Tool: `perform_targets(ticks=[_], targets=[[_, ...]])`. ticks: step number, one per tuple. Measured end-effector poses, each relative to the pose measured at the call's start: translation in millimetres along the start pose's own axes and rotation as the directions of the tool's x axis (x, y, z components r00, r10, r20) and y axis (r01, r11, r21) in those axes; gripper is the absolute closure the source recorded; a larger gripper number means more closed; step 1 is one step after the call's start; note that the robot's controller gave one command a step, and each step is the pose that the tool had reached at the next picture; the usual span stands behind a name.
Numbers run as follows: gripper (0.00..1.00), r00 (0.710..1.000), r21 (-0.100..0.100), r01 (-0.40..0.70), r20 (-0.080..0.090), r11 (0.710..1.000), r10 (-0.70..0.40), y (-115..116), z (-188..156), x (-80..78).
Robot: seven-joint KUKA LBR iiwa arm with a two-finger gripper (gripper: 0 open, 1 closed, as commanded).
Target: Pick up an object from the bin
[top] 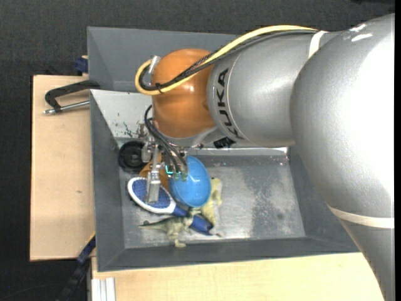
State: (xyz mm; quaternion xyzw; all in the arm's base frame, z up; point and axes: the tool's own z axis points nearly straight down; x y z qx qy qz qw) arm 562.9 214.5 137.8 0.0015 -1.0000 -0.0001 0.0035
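White-rimmed blue oval piece [163,200] at left of bin [106,168], under claw [164,179]; blue egg [194,184] just beside; claw state: cannot tell.

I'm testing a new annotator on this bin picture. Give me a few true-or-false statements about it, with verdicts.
1. A blue oval lies in the left half of the bin. True.
2. A black disc lies right of the oval. False: it lies up and left of it.
3. The hand is over the bin's right half. False: it is over the left half, beside the oval.
4. A blue-and-white piece lies left of the oval. True.
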Motion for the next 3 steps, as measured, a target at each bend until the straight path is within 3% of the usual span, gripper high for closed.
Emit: perform_targets(ticks=[1,2,3], targets=[[0.0,1.0,-0.001,0.0,0.001,1.0,0.0,-45.9,64.2,23.6],[1.0,1.0,-0.004,0.002,0.012,1.0,-0.002,-43.9,61.0,20.8],[1.0,0.999,-0.005,0.042,0.016,0.999,-0.042,-12.0,-71.9,71.0]])
